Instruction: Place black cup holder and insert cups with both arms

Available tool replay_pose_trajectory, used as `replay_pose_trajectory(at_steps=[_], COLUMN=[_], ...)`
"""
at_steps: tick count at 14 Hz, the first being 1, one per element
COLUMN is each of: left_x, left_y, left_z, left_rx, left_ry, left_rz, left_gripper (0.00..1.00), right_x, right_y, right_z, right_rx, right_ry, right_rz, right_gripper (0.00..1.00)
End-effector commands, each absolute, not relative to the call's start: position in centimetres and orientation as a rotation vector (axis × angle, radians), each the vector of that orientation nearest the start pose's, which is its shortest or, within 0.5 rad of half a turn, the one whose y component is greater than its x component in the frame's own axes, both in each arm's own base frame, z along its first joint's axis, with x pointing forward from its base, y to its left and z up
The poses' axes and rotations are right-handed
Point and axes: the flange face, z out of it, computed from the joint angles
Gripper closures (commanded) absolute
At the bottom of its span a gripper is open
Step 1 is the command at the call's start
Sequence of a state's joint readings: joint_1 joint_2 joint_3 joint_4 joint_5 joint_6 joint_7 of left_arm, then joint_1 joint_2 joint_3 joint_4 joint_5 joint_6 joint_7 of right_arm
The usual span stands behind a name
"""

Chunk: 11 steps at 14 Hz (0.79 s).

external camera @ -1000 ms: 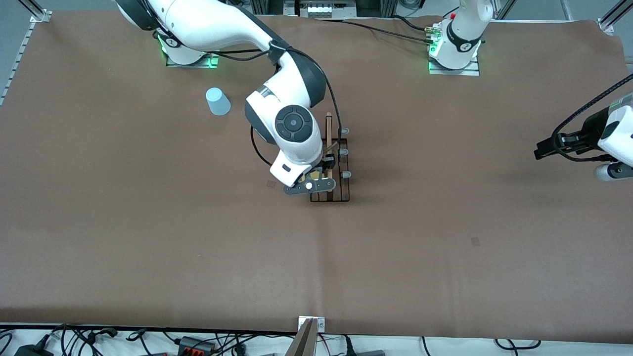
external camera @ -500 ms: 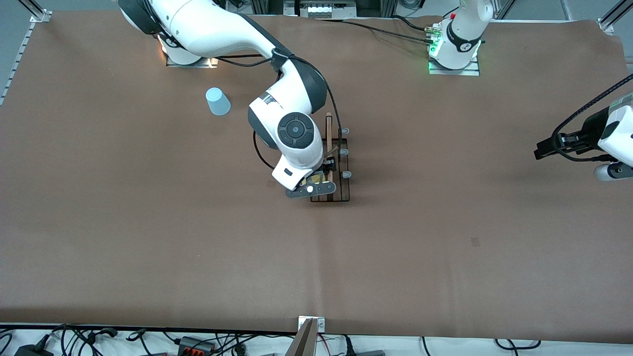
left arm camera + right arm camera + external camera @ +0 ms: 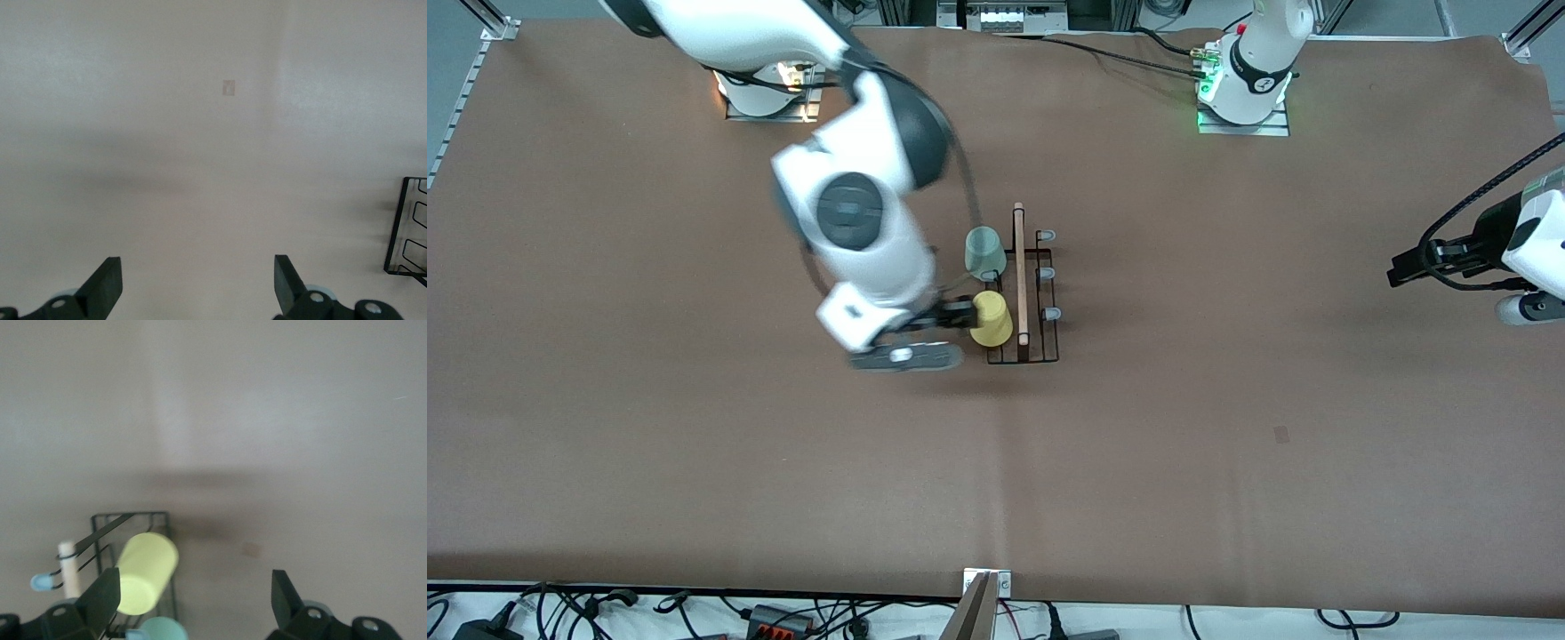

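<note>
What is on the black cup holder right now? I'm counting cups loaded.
Two cups sit on the black cup holder: a yellow cup and a mint-green cup. The prongs under them are covered; three grey-blue tips stand bare.

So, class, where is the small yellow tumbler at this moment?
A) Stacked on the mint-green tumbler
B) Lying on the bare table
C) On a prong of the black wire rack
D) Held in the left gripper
C: the small yellow tumbler sits on the black wire rack, beside the mint-green tumbler, and neither open gripper holds it.

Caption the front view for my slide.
Open right hand beside yellow cup mounted on black wire rack.
</note>
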<state>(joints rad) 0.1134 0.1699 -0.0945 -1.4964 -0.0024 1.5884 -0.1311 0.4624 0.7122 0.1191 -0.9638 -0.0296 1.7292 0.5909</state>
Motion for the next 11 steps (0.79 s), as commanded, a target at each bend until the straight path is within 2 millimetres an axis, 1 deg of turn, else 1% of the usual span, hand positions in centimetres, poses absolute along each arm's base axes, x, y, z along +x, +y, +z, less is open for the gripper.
replay_pose_trajectory(at_steps=[1, 2, 3, 4, 5, 6, 7, 8, 9, 10, 11], left_x=[60.2, 60.2, 60.2, 60.2, 60.2, 60.2, 60.2, 60.2, 60.2, 60.2, 60.2], left_y=[1.5, 1.5, 1.5, 1.6, 1.5, 1.5, 1.5, 1.6, 1.6, 1.5, 1.6], left_z=[56.5, 56.5, 56.4, 56.5, 56.5, 56.5, 56.5, 56.5, 56.4, 56.5, 56.5], left_rx=[-3.147, -3.148, -3.148, -3.147, -3.148, -3.148, -3.147, -3.147, -3.147, -3.147, -3.147], left_ry=[-0.246, -0.246, -0.244, -0.248, -0.244, -0.244, -0.246, -0.248, -0.248, -0.246, -0.248], left_rz=[0.117, 0.114, 0.119, 0.117, 0.117, 0.117, 0.117, 0.117, 0.119, 0.117, 0.117], left_gripper=[0.0, 0.0, 0.0, 0.0, 0.0, 0.0, 0.0, 0.0, 0.0, 0.0, 0.0], right_x=[66.4, 66.8, 67.3, 67.9, 68.4, 69.1, 69.5, 69.3, 68.7, 68.2, 67.3], right_y=[32.4, 30.7, 29.0, 26.9, 25.2, 22.8, 20.3, 18.5, 16.3, 13.8, 11.1], right_z=[48.7, 49.0, 49.7, 49.8, 49.7, 50.7, 52.1, 52.1, 51.5, 52.2, 52.3], right_rx=[-3.08, -3.085, -3.088, -3.095, -3.098, -3.091, -3.084, -3.102, -3.115, -3.104, -3.1], right_ry=[0.087, 0.059, 0.053, 0.067, 0.079, 0.115, 0.125, 0.115, 0.128, 0.173, 0.202], right_rz=[-0.015, -0.006, -0.007, 0.009, 0.016, -0.005, -0.046, -0.041, -0.031, -0.097, -0.144], right_gripper=[0.0, 0.0, 0.0, 0.0, 0.0, 0.0, 0.0, 0.0, 0.0, 0.0, 0.0])
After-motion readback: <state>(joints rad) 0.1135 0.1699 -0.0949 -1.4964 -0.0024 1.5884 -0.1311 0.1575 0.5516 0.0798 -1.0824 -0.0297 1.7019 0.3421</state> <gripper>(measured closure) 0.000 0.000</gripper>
